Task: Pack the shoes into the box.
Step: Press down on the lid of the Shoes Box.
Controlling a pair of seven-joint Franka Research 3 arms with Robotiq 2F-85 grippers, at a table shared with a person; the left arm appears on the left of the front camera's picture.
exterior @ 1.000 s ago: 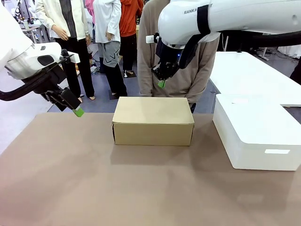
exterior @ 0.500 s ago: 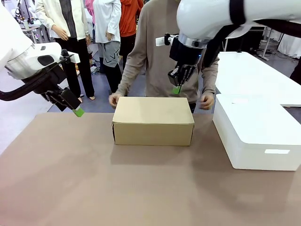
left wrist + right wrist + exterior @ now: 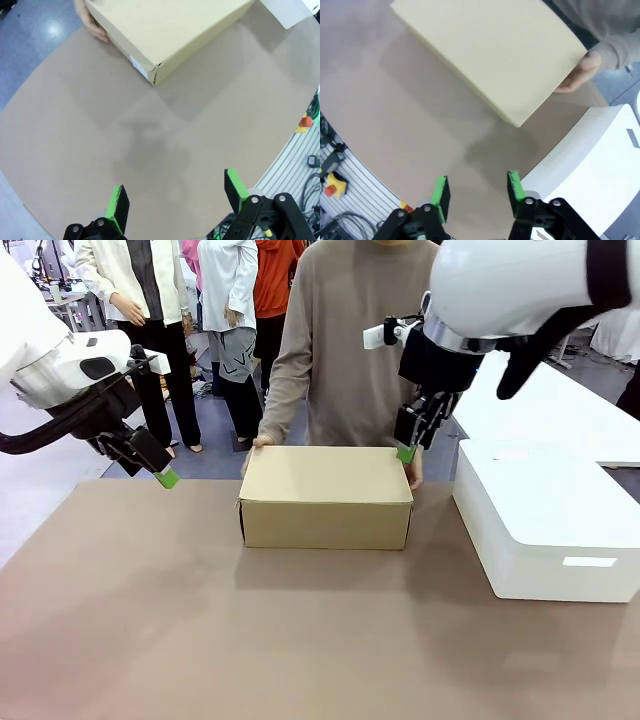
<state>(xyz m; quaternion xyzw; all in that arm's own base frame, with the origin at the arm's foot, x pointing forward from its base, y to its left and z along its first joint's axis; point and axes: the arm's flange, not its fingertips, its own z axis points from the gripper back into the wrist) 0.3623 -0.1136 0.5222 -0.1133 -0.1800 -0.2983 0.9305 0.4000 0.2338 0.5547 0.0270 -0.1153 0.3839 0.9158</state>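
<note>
The box [image 3: 325, 495] stands shut in the middle of the table, tan cardboard with its lid flat. The shoes are out of view. A person at the far side has one hand [image 3: 258, 443] on the box's left end and the other hand [image 3: 415, 476] on its right end. My right gripper [image 3: 405, 453] hangs high, just off the box's near right corner; in its wrist view the right gripper [image 3: 477, 180] is open and empty, with the box [image 3: 490, 55] below. My left gripper [image 3: 165, 478] hovers open at the table's far left; in its wrist view the left gripper [image 3: 174, 184] has the box [image 3: 165, 30] farther off.
A larger white box [image 3: 545, 515] stands on the table's right side, close to the tan box; it also shows as the white box [image 3: 590, 160] beside my right fingers. The brown tabletop [image 3: 300, 640] stretches toward the near edge. Other people stand far behind.
My right arm has swung right and down from above the box's far middle to its right corner, and its jaws have opened. The person has put both hands on the box.
</note>
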